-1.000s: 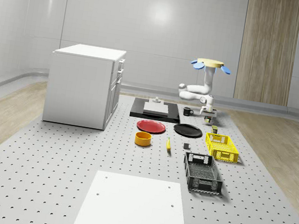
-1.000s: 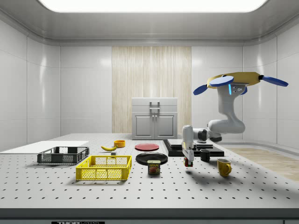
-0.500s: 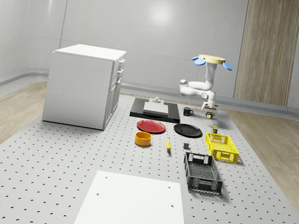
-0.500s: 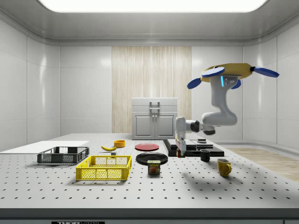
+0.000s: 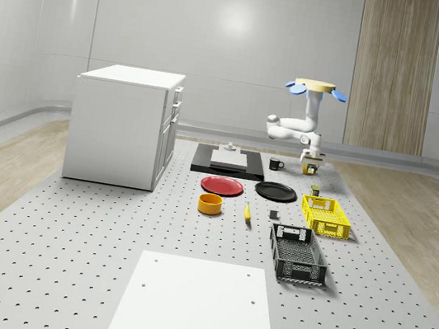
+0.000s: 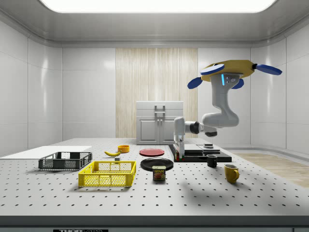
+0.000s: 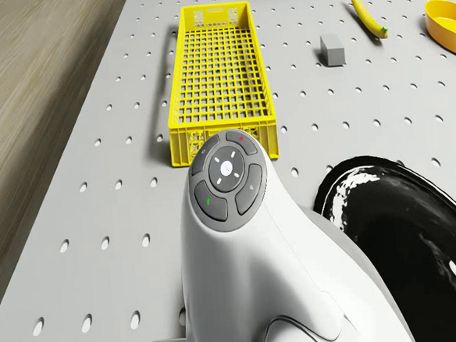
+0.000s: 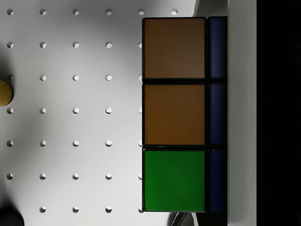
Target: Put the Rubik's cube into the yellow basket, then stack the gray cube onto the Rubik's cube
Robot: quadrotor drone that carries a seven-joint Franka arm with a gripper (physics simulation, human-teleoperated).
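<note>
The drone (image 6: 235, 69) hovers above the far right part of the desk (image 5: 60, 273), in the whole-scene view over the spot near the black mug (image 5: 275, 163). Its arm (image 6: 219, 116) bends down and sideways, and the tool (image 6: 179, 155) hangs clear of the desk surface in the side view, just to the right of the black plate (image 6: 157, 163) and in front of the black tray (image 6: 200, 153).

The tool is closed on the Rubik's cube (image 8: 175, 114): in the wrist view the cube sits tight against a finger (image 8: 242, 113), showing two orange tiles and one green, with the perforated desk well below it. In the side view the cube (image 6: 177, 157) shows as a small coloured block between the fingertips.

The yellow basket (image 6: 108, 174) stands on the desk to the side view's left of the tool, apart from it, with a Spam can (image 6: 159, 173) between them. In the drone view the yellow basket (image 7: 216, 78) lies ahead of the arm, and the gray cube (image 7: 333, 50) rests on the desk beside it, near a banana (image 7: 366, 14). A yellow mug (image 6: 231, 173) stands at the side view's right.
</note>
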